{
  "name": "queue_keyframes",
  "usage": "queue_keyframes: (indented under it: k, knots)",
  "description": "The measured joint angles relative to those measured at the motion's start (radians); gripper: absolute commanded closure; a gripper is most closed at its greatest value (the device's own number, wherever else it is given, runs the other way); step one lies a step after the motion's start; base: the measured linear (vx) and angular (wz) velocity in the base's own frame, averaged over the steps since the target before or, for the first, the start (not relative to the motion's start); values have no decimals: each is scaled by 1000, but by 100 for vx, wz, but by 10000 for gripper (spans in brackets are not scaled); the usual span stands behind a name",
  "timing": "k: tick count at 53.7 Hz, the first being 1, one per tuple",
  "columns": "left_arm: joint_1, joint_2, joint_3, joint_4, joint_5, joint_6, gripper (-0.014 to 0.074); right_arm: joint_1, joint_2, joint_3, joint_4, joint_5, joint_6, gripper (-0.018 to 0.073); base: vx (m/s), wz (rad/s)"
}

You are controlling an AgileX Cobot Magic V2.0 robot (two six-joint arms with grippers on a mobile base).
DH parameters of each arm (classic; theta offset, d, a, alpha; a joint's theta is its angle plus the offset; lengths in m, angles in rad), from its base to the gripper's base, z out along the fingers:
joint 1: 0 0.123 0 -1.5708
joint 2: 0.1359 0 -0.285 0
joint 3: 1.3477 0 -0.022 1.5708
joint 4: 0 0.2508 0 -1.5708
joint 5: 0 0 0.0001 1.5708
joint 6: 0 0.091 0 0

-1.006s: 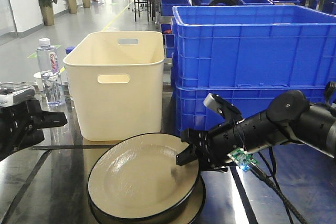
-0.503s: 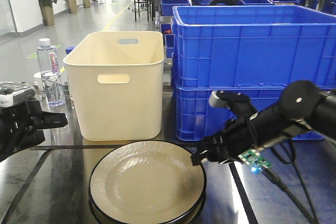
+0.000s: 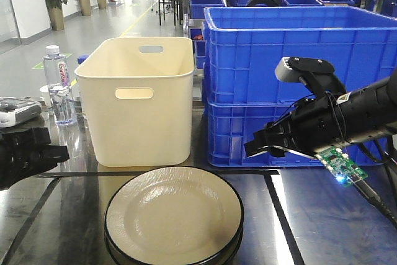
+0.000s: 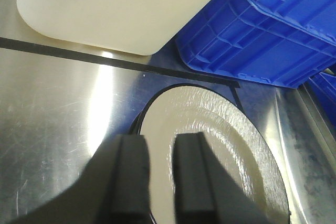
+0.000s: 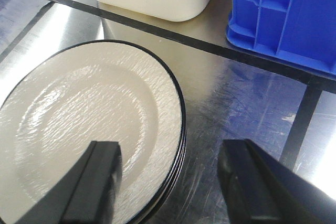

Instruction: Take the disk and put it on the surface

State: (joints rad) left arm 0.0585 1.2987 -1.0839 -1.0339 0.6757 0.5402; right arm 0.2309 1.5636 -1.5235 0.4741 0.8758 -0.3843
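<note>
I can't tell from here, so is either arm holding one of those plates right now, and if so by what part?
Nothing is held. The right end effector is open to the right of the plate stack, its fingers clear of it. The left end effector has only a narrow, empty gap.

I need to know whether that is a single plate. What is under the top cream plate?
Under the top plate, black rims of more plates show at its edge, stacked on the steel tabletop. Their faces and exact count are covered.

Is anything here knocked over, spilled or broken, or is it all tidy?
Nothing stands out. The plates sit in a neat stack on the steel tabletop, the cream bin and blue crates stand upright, and the water bottle is upright with no spill showing.
</note>
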Motion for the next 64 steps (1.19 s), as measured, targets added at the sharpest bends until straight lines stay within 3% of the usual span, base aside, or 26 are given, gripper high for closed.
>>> queue_keyframes:
  k: [9,47,52,64]
  knots:
    - [0,0,0,1,0,3,607,0,0,0,0,2,0,121,0,0]
    - [0,-1,0,12,1,3,605,0,0,0,0,2,-2,121,0,0]
    - [-10,-29,13,59,-2,3,605,0,0,0,0,2,-2,121,0,0]
    - [-79,-220,171,279,-135,-52,605,0,0,0,0,2,-2,121,0,0]
